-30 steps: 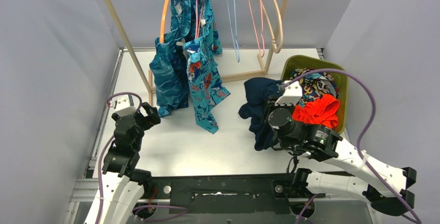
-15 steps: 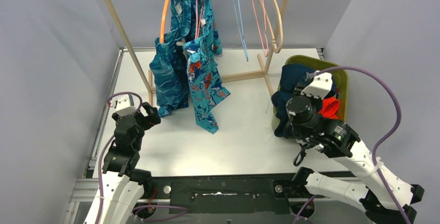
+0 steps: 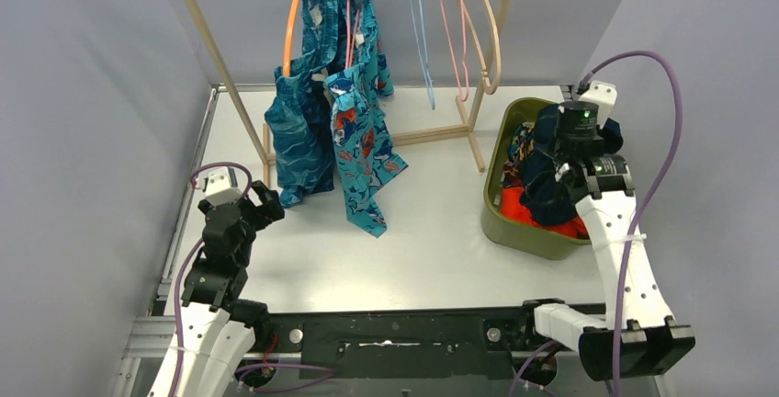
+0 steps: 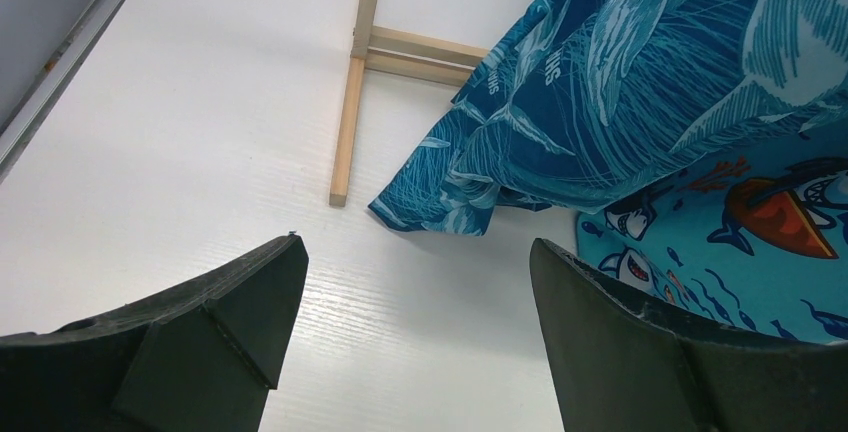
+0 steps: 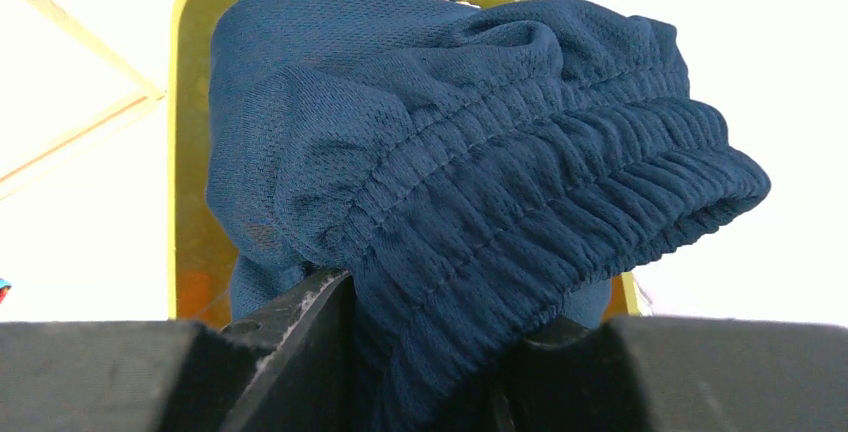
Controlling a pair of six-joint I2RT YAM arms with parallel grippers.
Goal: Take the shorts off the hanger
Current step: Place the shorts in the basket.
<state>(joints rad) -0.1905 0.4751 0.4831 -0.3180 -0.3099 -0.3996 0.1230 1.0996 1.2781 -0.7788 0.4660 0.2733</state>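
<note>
Done: navy mesh shorts [image 5: 470, 182] are clamped in right fingers [image 5: 290, 322] over olive bin [image 3: 528, 236].
Pending: two teal printed shorts [image 3: 303, 140] are hung; left fingers [image 4: 220, 302] apart.

Grey walls [image 3: 83, 94] enclose a white table [image 3: 432, 232] that carries a pale wooden rack [image 3: 220, 57].

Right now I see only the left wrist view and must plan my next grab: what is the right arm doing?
Observer: The right gripper is shut on the navy shorts, over the olive bin.
Operator: Anything else in that bin?
Observer: Orange-red shorts lie under the navy pair.
Operator: And the rack beyond my two hanging pairs?
Observer: Several bare hangers hang to their right.
</note>
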